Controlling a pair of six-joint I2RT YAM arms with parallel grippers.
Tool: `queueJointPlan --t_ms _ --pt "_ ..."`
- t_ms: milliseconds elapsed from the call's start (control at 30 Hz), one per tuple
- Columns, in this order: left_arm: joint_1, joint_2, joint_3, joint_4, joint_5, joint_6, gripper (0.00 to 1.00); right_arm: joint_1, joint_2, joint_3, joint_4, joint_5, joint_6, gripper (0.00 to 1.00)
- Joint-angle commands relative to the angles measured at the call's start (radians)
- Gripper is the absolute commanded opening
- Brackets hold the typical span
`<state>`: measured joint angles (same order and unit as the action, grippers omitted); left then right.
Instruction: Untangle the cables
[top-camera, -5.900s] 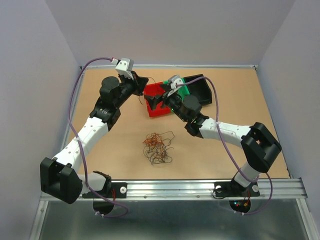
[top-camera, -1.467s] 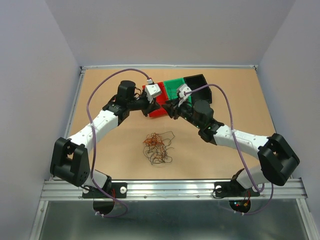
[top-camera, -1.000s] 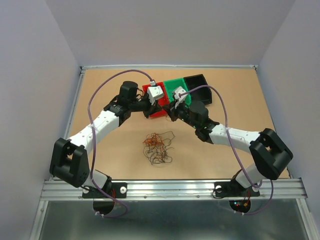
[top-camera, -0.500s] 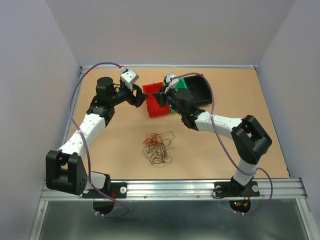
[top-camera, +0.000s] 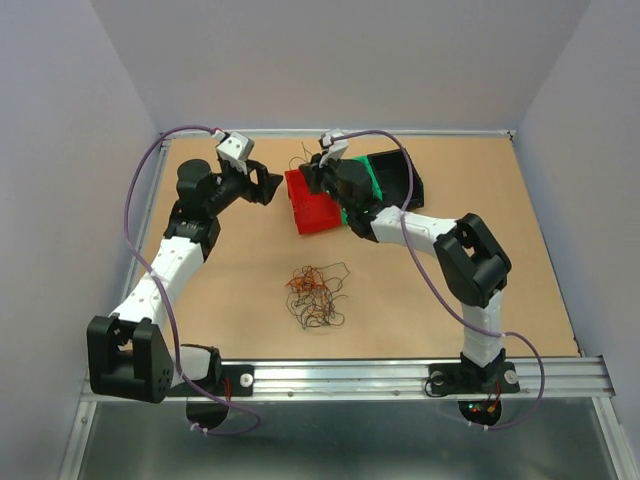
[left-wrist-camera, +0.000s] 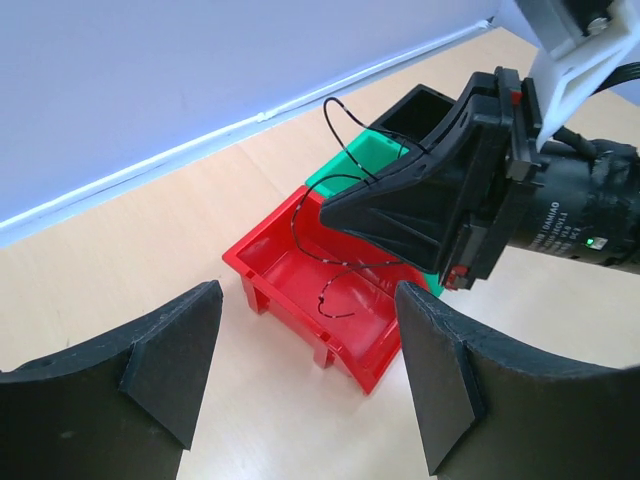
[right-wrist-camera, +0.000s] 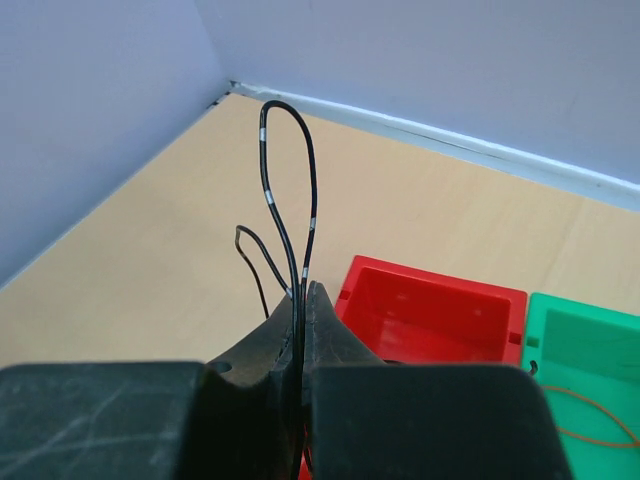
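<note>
The cables (top-camera: 315, 297) lie as a small tangle of red-orange, brown and black curly wires on the table's near middle, apart from both arms. My right gripper (right-wrist-camera: 303, 295) is shut on one thin black wire (right-wrist-camera: 288, 190), which loops up above its tips. In the left wrist view that wire (left-wrist-camera: 345, 285) hangs from the right gripper (left-wrist-camera: 330, 208) down into the red bin (left-wrist-camera: 262, 268). My left gripper (left-wrist-camera: 305, 305) stands open and empty just left of the red bin (top-camera: 300, 215). In the top view the left gripper (top-camera: 270, 186) faces the right gripper (top-camera: 311, 178).
A green bin (top-camera: 374, 186) and a black bin (top-camera: 402, 178) stand in a row right of the red one, near the back wall. An orange wire (right-wrist-camera: 590, 425) lies in the green bin (right-wrist-camera: 560, 320). Bare table lies around the tangle.
The left gripper has opened and drawn back to the left of the red bin. The right gripper has swung left and back over the red bin, shut on the black wire.
</note>
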<state>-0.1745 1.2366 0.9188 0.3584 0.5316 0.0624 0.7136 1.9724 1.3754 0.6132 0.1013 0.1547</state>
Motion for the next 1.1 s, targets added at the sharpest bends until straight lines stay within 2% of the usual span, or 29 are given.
queueJointPlan --t_ms 0,233,433,633,1067 --pt "0.006 0.007 0.011 0.057 -0.027 -0.015 0.82 -0.04 0.055 0.068 0.052 0.018 0.043 0.01" --pt "0.006 0.018 0.017 0.056 -0.05 -0.007 0.82 -0.057 0.161 0.108 0.048 0.02 0.129 0.01" --pt "0.006 0.038 0.025 0.051 -0.056 -0.003 0.82 -0.049 0.249 0.197 -0.119 0.054 0.195 0.0" --pt "0.006 0.055 0.034 0.042 -0.061 0.004 0.82 -0.017 0.318 0.318 -0.378 0.216 0.229 0.01" --pt "0.006 0.081 0.051 0.025 -0.071 0.005 0.81 0.0 0.399 0.427 -0.59 0.267 0.26 0.01"
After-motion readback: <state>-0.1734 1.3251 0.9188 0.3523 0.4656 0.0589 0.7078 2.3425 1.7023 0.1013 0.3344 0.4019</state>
